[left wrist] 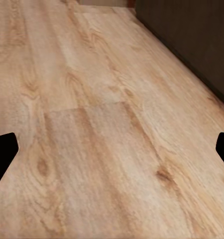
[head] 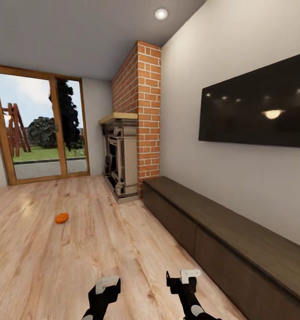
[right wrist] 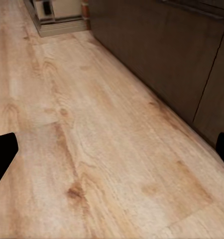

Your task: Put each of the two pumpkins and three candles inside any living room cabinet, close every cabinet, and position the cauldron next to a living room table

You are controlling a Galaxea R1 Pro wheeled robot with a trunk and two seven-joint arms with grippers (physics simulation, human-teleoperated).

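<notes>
Both grippers, left (head: 104,284) and right (head: 183,278), hung spread and empty; one pumpkin (head: 62,218) lay on the floor (head: 101,240), well apart from the cabinet (head: 238,240); fetching it seemingly required approach first

My grippers: left gripper (head: 106,284) and right gripper (head: 185,278) black, white-tipped. 1 pumpkin (head: 62,218) bright orange. Floor (head: 78,249) pale wood grain. Cabinet (head: 221,235) dark brown. Chimney (head: 141,102) red brick. TV (head: 256,104) black.
</notes>
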